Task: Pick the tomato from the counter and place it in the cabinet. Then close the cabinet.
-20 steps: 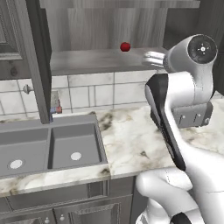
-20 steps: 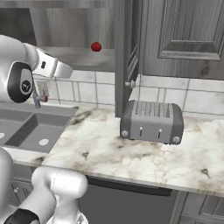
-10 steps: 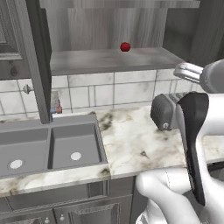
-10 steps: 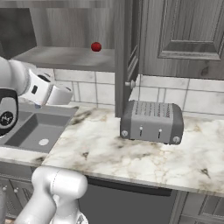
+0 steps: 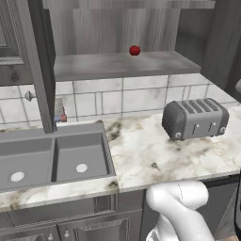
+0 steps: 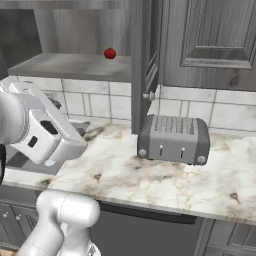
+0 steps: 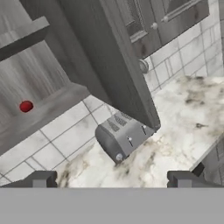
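Showing a white marble countertop [image 5: 141, 155] with brown-grey veins and a thick pale edge, mid-frame in both base views, square white tile wall behind. Grey double-basin sink [image 5: 52, 157] sunk in at left of the left base view. Ribbed grey toaster [image 6: 173, 139], boxy, rounded corners, centre-right in the right base view. Cabinet [image 5: 122, 66] across the top: dark grey wood grain, raised-panel doors open, flat grey shelf. Tomato [image 5: 134, 50], small glossy red ball, sits on that shelf, upper centre; upper left in the hand view. Tool [image 7: 112, 180]: dark tips wide apart at the bottom of the hand view, released, holding nothing.
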Controlling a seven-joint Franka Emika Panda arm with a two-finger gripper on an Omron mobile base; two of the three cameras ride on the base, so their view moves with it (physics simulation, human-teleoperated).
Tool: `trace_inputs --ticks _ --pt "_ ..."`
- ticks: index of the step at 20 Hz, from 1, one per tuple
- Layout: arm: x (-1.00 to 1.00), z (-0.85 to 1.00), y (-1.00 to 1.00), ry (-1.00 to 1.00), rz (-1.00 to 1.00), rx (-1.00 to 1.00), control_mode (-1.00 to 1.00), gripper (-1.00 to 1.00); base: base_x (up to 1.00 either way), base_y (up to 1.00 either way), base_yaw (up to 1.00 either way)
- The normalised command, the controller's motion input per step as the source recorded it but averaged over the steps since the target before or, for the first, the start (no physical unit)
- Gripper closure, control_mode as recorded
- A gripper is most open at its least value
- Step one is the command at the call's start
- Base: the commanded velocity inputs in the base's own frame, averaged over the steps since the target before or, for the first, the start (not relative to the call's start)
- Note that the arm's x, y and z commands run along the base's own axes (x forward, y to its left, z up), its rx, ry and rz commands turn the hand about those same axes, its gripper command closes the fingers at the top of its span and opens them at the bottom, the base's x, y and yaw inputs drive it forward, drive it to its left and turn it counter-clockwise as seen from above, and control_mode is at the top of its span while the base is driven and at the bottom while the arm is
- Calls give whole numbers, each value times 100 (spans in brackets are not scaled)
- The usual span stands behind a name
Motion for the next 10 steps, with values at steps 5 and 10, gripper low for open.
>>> trace_inputs --ticks 5,10 --pt "-52 10 -64 0 -5 29 -100 -100 0 0 0" --pt "-23 0 -65 0 -1 30 -100 -100 0 0 0"
